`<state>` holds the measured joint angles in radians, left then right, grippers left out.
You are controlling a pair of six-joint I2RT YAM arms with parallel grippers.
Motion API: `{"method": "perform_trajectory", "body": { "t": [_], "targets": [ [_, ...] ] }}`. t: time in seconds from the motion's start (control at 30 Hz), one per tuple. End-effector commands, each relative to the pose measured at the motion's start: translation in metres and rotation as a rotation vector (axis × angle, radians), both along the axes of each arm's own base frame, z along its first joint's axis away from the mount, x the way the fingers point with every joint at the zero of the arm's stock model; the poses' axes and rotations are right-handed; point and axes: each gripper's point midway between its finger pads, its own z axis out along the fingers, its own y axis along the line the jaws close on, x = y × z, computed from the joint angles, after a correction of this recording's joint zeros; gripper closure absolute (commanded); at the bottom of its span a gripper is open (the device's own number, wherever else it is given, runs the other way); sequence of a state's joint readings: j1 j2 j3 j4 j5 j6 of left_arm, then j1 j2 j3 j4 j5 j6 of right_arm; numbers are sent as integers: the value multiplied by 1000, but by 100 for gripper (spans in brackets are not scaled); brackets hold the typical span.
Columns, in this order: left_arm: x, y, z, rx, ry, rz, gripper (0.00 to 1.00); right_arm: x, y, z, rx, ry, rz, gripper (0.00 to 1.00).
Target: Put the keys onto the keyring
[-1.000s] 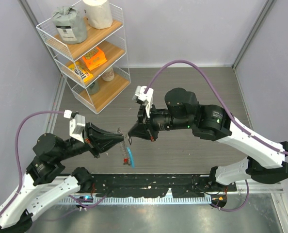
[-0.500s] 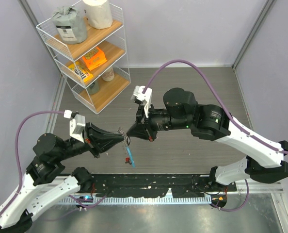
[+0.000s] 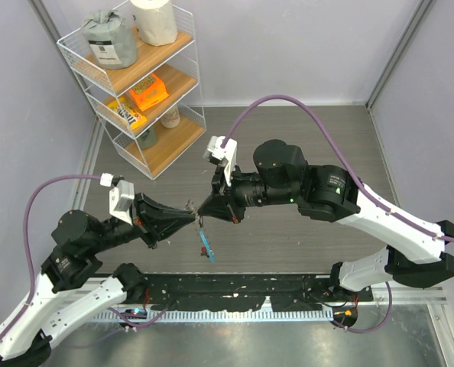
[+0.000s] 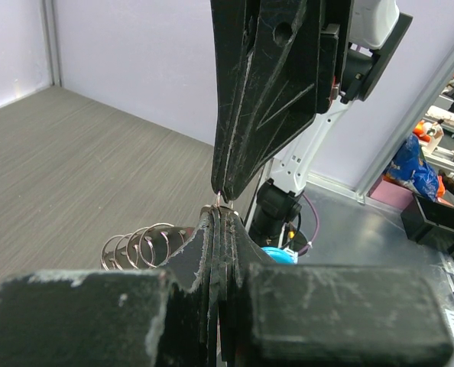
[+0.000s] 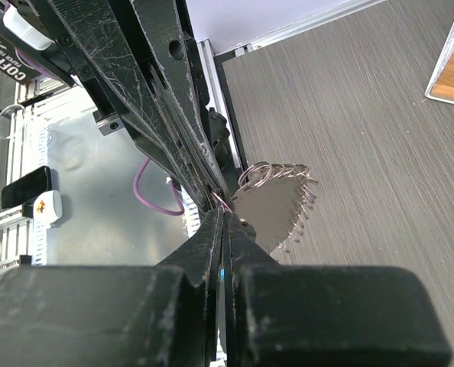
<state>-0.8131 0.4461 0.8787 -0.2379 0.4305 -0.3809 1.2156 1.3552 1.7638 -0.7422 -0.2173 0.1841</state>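
My left gripper (image 3: 190,217) is shut on the keys (image 5: 271,208), a jagged silvery fan with several small wire loops on one edge. The keys also show in the left wrist view (image 4: 139,245). My right gripper (image 3: 204,209) is shut, and its tips touch the left gripper's tips. It pinches the thin wire of the keyring (image 5: 221,200). The keyring's blue tag (image 3: 205,246) hangs below the two grippers, above the table. In the left wrist view the right gripper (image 4: 221,195) comes down from above and the blue tag (image 4: 277,254) peeks out behind my fingers. The red tag shows beside the blue tag in the top view.
A white wire shelf rack (image 3: 183,46) with wooden shelves, rolls and packets stands at the back left. A black rail (image 3: 235,294) runs along the near edge. Grey walls close in the left, back and right sides.
My right gripper has moved a little left, and its tips now meet the left gripper's tips. The blue tag has swung slightly. The left arm has stayed in place.
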Motion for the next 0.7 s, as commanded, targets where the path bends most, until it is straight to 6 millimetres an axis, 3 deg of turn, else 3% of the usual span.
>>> {"method": "perform_trajectory", "body": {
  "t": [0.0, 0.67],
  "targets": [
    [-9, 7, 24, -61, -76, -15, 100, 3, -2, 21, 57, -19, -30, 94],
    [-25, 10, 33, -96, -122, -74, 100, 5, -1, 20, 65, 11, -60, 94]
  ]
}}
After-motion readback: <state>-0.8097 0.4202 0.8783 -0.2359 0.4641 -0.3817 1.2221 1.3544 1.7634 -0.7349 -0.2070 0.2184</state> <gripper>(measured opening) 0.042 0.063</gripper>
